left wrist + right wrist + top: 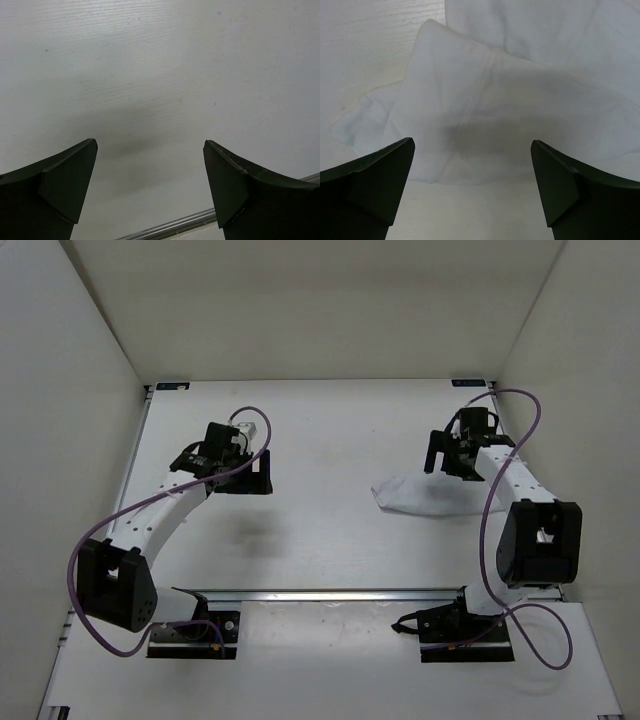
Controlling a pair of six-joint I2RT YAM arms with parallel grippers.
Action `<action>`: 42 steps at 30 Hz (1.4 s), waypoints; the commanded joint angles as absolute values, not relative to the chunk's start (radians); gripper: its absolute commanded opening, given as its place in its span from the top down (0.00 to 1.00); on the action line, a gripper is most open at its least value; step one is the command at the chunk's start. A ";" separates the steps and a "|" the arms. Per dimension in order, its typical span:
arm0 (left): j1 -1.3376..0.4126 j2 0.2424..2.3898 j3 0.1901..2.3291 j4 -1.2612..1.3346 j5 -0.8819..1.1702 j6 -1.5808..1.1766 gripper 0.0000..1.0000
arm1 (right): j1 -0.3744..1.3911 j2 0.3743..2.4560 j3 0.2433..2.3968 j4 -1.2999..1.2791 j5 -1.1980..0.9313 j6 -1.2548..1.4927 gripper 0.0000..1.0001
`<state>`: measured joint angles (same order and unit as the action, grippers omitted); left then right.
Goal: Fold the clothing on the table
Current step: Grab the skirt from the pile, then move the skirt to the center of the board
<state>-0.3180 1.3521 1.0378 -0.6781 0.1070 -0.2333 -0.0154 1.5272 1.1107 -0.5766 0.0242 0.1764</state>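
The right tool [472,147] is hanging spread wide above the crumpled clothing [510,95], which is lying on the surface's [330,430] right side. The left tool [150,147] is hovering spread too. Pinch one edge gently.

You see a white left wall [60,390], a white right wall [590,350] and a pale back wall [320,310], softly, evenly lit.
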 commanded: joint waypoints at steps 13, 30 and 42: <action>-0.351 1.302 1.055 -0.736 0.008 -0.230 0.01 | -0.009 1.880 1.339 -0.561 0.034 0.069 0.35; -0.319 1.293 1.026 -0.672 0.041 -0.215 0.01 | 0.213 1.872 1.698 -0.808 0.062 0.087 1.00; -0.244 1.161 1.098 -0.641 0.015 -0.204 0.01 | 0.771 1.674 1.979 -0.829 -0.089 0.179 1.00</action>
